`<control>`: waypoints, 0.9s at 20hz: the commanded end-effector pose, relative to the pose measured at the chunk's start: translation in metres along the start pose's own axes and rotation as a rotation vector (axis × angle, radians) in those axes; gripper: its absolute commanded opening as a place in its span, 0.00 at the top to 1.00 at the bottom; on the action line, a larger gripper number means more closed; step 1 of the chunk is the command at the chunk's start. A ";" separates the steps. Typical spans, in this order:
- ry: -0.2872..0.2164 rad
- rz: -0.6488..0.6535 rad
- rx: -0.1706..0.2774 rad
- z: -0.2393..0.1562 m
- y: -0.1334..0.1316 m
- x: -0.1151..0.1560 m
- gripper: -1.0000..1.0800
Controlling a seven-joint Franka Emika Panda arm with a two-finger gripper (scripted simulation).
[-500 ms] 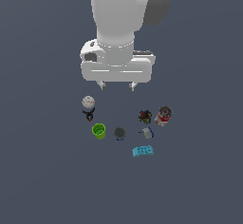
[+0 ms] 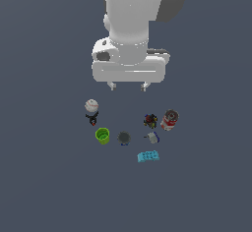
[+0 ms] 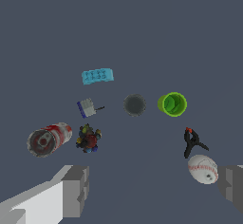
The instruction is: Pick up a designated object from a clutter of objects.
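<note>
The red and white can (image 2: pixel 169 120) stands upright at the exterior view's right of the clutter; it also shows in the wrist view (image 3: pixel 48 139), dark top with silver rim facing the camera. My gripper (image 2: pixel 128 86) hangs open and empty well above the clutter, back from the items. Its fingers (image 3: pixel 75 190) frame the wrist view. The white ball (image 2: pixel 91 105), green cup (image 2: pixel 102 135), grey round piece (image 2: pixel 124 138), blue studded brick (image 2: pixel 148 156) and dark multicoloured toy (image 2: pixel 150 120) lie spread on the floor.
A small black and red clamp (image 2: pixel 92 119) lies beside the ball. A small grey and blue block (image 2: pixel 153 137) lies between the grey piece and the can. The surface is plain dark grey.
The gripper has shifted slightly toward the exterior view's right. The objects have not moved.
</note>
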State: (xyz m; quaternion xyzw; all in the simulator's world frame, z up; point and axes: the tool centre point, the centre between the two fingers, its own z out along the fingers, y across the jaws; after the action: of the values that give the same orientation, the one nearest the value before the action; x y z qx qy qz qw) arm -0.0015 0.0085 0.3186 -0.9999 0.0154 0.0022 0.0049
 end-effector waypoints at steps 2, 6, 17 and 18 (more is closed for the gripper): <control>-0.002 -0.004 0.002 -0.001 -0.004 -0.001 0.04; -0.001 0.004 0.000 0.001 -0.004 -0.001 0.04; -0.001 0.086 -0.008 0.024 -0.028 0.002 0.04; 0.000 0.098 -0.010 0.027 -0.032 0.002 0.04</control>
State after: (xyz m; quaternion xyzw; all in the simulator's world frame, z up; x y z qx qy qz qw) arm 0.0012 0.0352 0.2967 -0.9984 0.0559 0.0027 0.0008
